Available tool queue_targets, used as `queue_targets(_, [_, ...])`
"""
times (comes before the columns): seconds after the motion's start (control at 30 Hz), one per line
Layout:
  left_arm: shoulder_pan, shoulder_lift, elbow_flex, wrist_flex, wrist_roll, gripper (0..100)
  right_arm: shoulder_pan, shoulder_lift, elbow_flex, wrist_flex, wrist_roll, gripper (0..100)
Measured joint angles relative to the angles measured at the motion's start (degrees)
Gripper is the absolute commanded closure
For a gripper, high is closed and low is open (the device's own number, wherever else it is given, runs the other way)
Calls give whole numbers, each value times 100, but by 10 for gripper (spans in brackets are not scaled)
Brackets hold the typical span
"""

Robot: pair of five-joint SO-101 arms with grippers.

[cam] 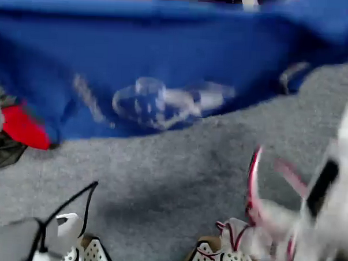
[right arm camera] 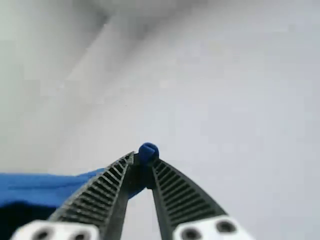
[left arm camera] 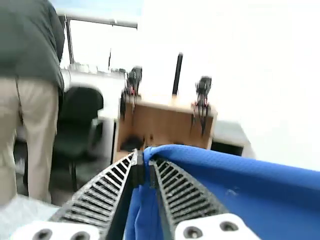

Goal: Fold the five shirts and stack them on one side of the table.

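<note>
A blue shirt with a pale print hangs across the upper half of the high view, lifted off the grey table. My left gripper is shut on an edge of the blue shirt, raised and pointing toward the room. My right gripper is shut on a small bunched corner of the blue shirt, pointing at a pale wall or ceiling. A blurred white arm with red cables shows at the right edge of the high view.
A red garment lies at the table's left edge, partly under the blue shirt. Both arm bases stand at the front edge. In the left wrist view a person stands beside a black chair and a wooden desk.
</note>
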Motion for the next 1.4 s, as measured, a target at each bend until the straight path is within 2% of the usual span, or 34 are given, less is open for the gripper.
queue_targets(0.17, [-9,-440,176,651,-53,982,26,-853,1116,-633,185,996])
queue_targets(0.4, [35,-800,2426,668,97,981,26,-1459,2796,-1345,448,996])
queue_targets(0.63, [123,-1064,4730,-396,176,981,9,-1389,3763,-1415,809,996])
queue_targets(0.8, [501,-1459,5134,-563,176,981,-88,-1187,3807,-1204,932,996])
queue_targets(1.13, [536,-2418,5204,-440,176,981,-105,-1178,3147,193,1099,997])
queue_targets(1.3, [536,-2796,5609,-246,290,981,-563,-1213,2585,703,1029,997])
queue_targets(1.4, [536,-2945,6040,-246,334,981,-800,-1222,2470,668,800,997])
